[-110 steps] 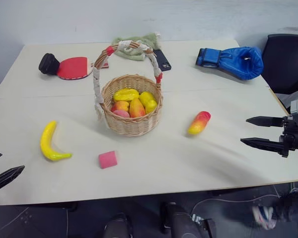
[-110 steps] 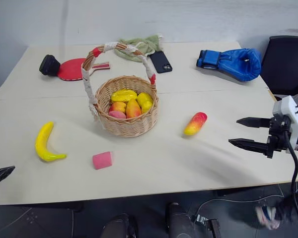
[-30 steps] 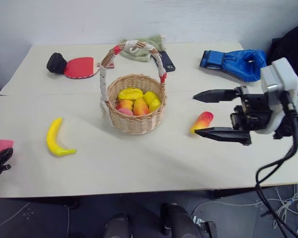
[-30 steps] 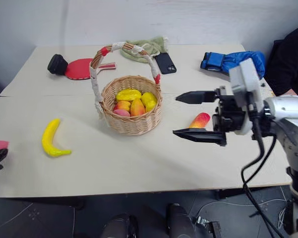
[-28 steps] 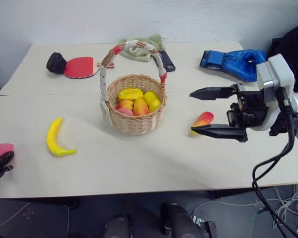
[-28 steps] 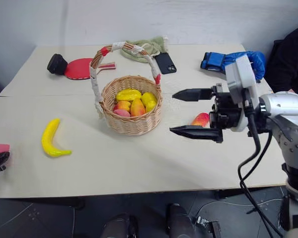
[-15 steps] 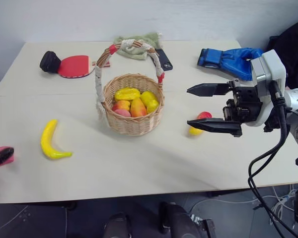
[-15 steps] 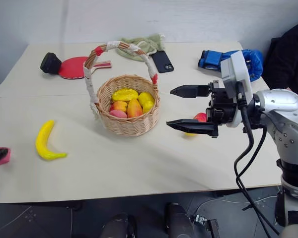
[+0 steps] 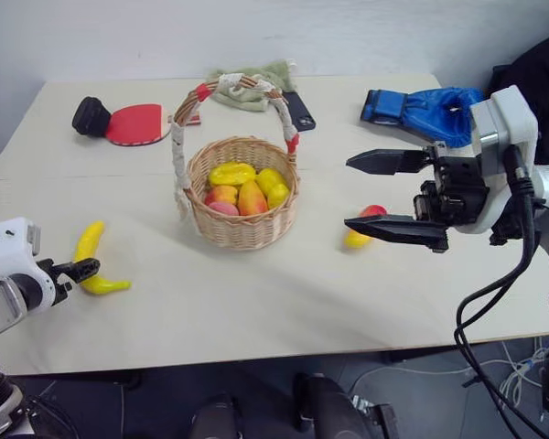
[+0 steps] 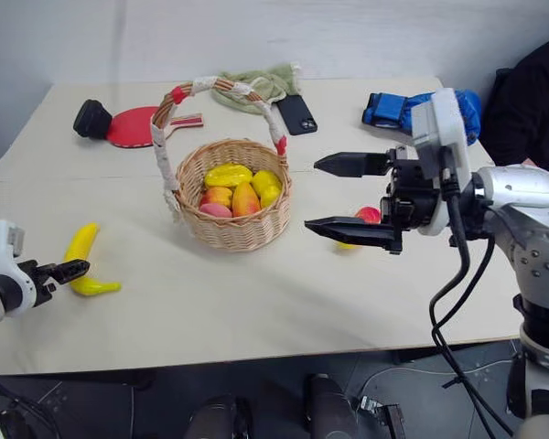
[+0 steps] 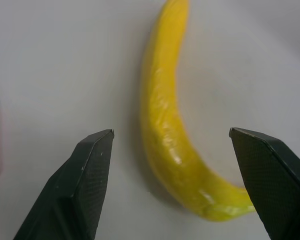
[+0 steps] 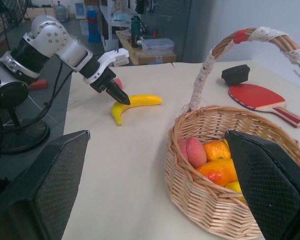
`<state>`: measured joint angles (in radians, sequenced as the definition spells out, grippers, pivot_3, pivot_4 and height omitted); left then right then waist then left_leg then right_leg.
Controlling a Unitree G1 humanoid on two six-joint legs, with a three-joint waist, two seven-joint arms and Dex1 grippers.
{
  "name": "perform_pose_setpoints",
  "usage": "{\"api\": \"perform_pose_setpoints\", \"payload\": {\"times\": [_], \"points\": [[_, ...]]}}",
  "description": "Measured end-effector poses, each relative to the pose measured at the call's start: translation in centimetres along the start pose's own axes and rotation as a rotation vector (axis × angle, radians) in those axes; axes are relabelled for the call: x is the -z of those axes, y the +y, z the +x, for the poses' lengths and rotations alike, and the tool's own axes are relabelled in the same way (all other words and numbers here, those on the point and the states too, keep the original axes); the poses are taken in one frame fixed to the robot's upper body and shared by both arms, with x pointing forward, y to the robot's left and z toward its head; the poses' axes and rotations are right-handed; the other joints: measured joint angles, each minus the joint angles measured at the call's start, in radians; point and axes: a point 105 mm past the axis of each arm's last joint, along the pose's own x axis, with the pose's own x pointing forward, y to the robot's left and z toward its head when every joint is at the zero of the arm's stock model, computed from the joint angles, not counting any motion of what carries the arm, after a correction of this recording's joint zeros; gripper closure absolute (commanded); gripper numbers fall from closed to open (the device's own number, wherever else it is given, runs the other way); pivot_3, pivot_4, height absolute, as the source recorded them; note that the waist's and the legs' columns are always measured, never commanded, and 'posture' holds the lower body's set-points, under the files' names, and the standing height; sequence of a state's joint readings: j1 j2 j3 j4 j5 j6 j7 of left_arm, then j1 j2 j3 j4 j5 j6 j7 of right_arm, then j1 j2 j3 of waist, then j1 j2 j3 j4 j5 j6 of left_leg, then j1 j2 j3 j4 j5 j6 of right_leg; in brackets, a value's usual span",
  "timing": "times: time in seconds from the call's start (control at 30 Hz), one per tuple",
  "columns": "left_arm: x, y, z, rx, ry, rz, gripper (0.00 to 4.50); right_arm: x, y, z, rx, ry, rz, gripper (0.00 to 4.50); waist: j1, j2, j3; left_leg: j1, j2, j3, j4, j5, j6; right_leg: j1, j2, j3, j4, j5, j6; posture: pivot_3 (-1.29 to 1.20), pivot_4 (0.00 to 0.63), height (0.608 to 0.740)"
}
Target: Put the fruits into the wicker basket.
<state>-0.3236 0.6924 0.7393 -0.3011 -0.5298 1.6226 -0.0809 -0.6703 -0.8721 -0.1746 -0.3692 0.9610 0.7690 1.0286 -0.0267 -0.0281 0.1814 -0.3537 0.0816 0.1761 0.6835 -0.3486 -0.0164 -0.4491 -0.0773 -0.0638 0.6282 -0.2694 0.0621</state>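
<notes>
Left gripper [image 10: 71, 271] beside banana [image 10: 80, 262]

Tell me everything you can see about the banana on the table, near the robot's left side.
The banana is a long, curved, bright yellow toy with a glossy, plastic-looking skin. It lies flat on the pale table, left of the wicker basket and apart from it. The left gripper is open with one finger on each side of the fruit, not yet closed on it. Whether the fingers touch it cannot be told.

A red paddle [image 9: 135, 123] with a wooden handle lies at the upper left. A green cloth [image 9: 256, 77] and black phone [image 9: 299, 109] sit top middle. A blue boxing glove [image 9: 423, 107] lies upper right.
</notes>
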Motion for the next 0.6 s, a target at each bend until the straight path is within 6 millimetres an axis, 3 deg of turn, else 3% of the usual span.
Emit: {"api": "perform_pose_setpoints", "payload": {"times": [0.17,0.3,0.4,0.6], "points": [[0.2,-2.0,2.4,0.066,0.057,-0.04,0.6,0.4,0.7,-0.2,0.011,0.007,0.018,0.0,0.012,0.0,0.0,-0.001,-0.004,0.0,0.0,0.001,0.002,0.001,0.0,0.0,0.0,0.001,0.001,0.0,0.15,0.74],[-0.2,-2.3,3.1,0.064,0.066,-0.034,0.6,0.2,1.0,-0.2,0.005,0.01,0.027,0.0,0.018,0.0,0.0,0.001,-0.005,-0.001,0.0,0.002,0.003,0.001,-0.001,0.0,0.001,0.001,0.002,0.0,0.15,0.74],[-0.2,-2.4,3.7,0.069,0.07,-0.025,1.14,-0.2,0.9,-0.5,0.015,0.001,0.017,0.0,0.023,0.001,-0.001,0.002,-0.005,-0.001,0.0,0.003,0.002,0.001,-0.001,0.0,0.002,0.002,0.0,0.0,0.15,0.74],[-0.2,-1.9,4.1,0.062,0.081,-0.005,2.99,-0.5,1.0,-0.9,0.024,0.01,0.006,0.0,0.025,0.001,-0.001,0.001,-0.005,-0.002,0.0,0.005,0.003,0.002,-0.002,-0.001,0.002,0.004,-0.001,0.0,0.15,0.74]]}}
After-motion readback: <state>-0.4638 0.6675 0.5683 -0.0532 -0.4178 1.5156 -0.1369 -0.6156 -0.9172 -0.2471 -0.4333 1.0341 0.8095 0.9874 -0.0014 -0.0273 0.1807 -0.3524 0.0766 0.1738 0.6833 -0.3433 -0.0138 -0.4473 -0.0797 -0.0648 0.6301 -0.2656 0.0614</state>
